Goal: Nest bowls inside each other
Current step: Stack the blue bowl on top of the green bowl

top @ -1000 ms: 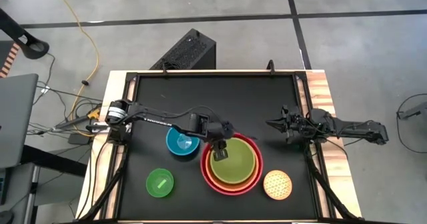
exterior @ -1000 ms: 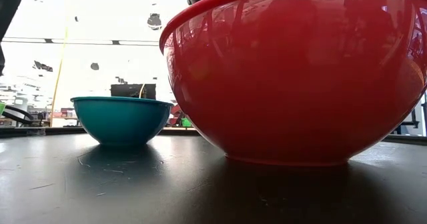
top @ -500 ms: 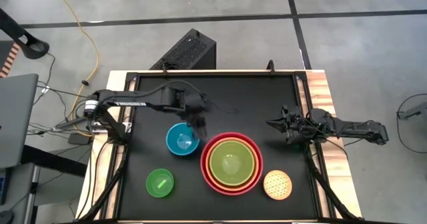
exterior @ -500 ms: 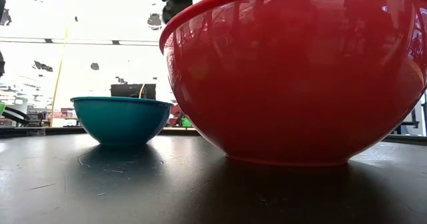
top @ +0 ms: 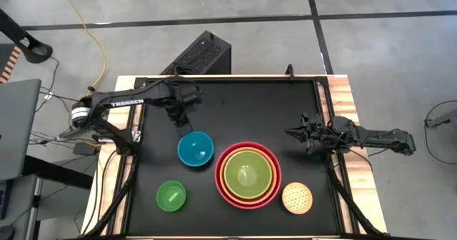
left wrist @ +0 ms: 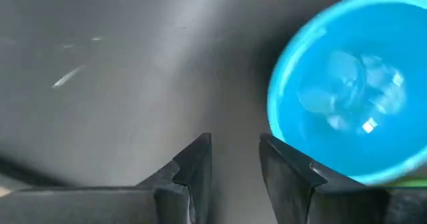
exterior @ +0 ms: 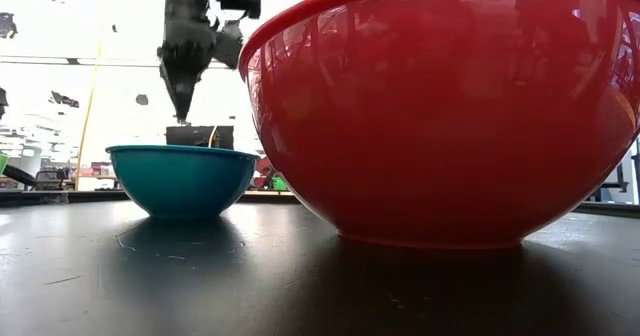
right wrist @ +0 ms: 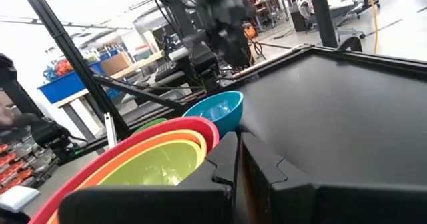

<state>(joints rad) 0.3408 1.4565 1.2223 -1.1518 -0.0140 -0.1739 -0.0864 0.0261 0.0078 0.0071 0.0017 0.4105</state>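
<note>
The red bowl (top: 248, 174) stands on the black table with the orange bowl (top: 227, 186) and the olive-green bowl (top: 248, 170) nested in it. The blue bowl (top: 195, 148) stands alone to its left. Near the front edge stand the small green bowl (top: 171, 196) and the tan dotted bowl (top: 297, 197). My left gripper (top: 176, 116) hangs above the table just beyond the blue bowl's (left wrist: 347, 97) far left side, pointing down, open with nothing between its fingers (left wrist: 235, 151). My right gripper (top: 289, 133) rests shut at the table's right side.
A raised black frame (top: 228, 78) rims the table. Bare black mat lies across the far half (top: 243, 104). In the low view the red bowl (exterior: 450, 106) fills the right side and the blue bowl (exterior: 180, 181) stands left of it, under my left gripper (exterior: 183, 106).
My left gripper has swung from above the olive-green bowl in the red stack toward the table's far left, passing over the blue bowl, and has turned on the way. Its fingers keep the same gap. The bowls have stayed in place.
</note>
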